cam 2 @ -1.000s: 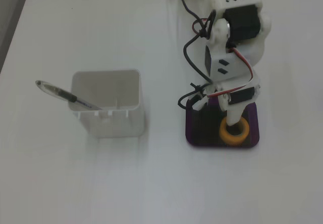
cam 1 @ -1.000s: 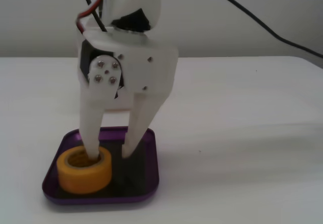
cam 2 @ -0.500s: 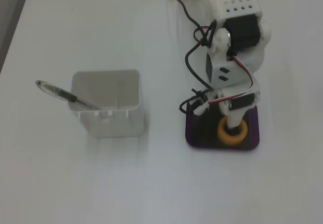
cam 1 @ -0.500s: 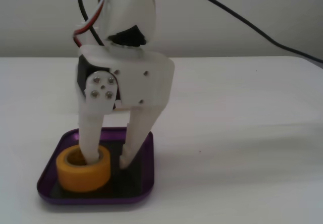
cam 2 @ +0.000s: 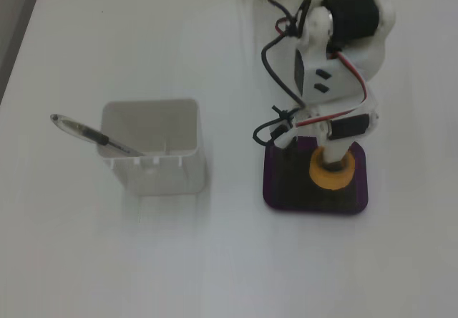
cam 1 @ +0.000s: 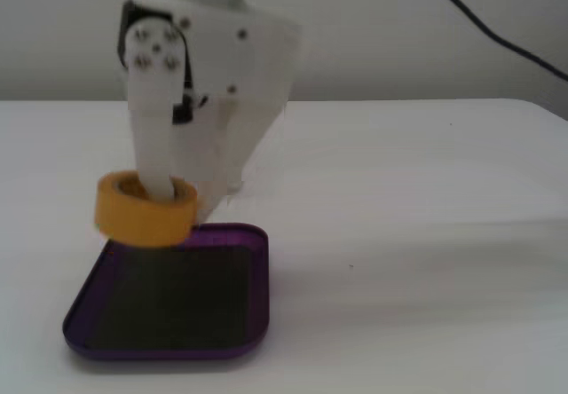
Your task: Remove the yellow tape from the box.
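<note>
The yellow tape (cam 1: 142, 217) hangs on my gripper (cam 1: 174, 193), a little above the far left part of the purple box (cam 1: 263, 287). One white finger (cam 1: 160, 177) goes down through the roll's hole and the other presses its outer side, so the gripper is shut on the roll. In the other fixed view, from above, the tape (cam 2: 319, 177) and the gripper (cam 2: 332, 162) sit over the right half of the box (cam 2: 284, 190). The box's dark bottom is bare.
A tall white square container (cam 2: 154, 153) with a pen (cam 2: 86, 133) leaning in it stands left of the box, seen from above. The arm's wires (cam 2: 275, 46) hang beside the wrist. A black cable (cam 1: 479, 21) runs across the wall behind the white table.
</note>
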